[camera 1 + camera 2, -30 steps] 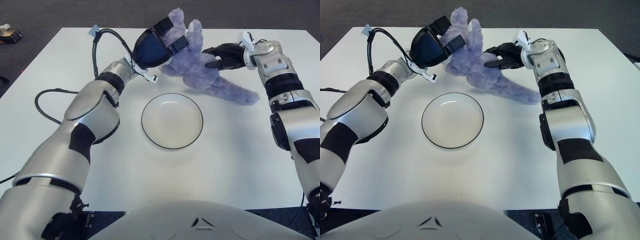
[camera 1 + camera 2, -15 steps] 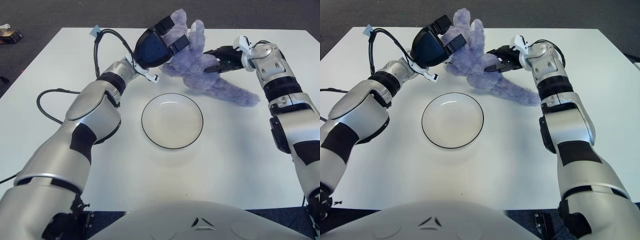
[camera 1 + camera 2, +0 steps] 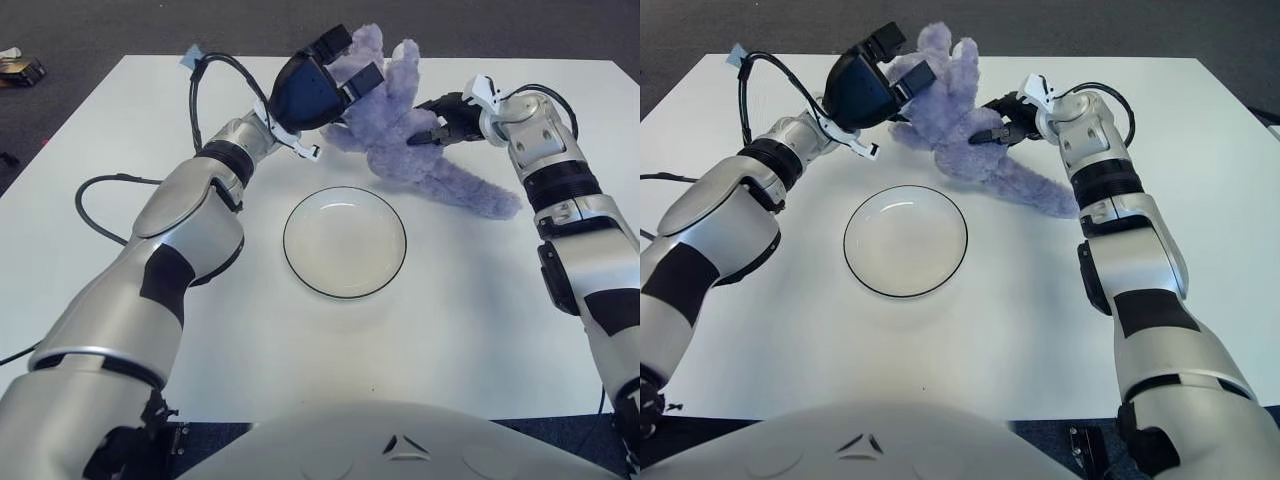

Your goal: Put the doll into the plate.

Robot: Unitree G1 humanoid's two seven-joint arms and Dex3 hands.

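White table point(image 3: 480, 330). Purple plush doll point(image 3: 405, 125) sits at the far side, beyond the plate point(image 3: 345, 242) and apart from it; upper part raised, one long limb trailing right onto the table. Left hand point(image 3: 318, 88) grips the doll's upper left side, dark fingers point(image 3: 360, 80) curled into the fur. Right hand point(image 3: 448, 118) presses into the doll from the right, fingers closing on the fur at mid-body. Plate is white with a dark rim, nothing in it, near table centre. Black cable point(image 3: 100, 205) loops on the table by the left arm. Dark floor past the far edge.
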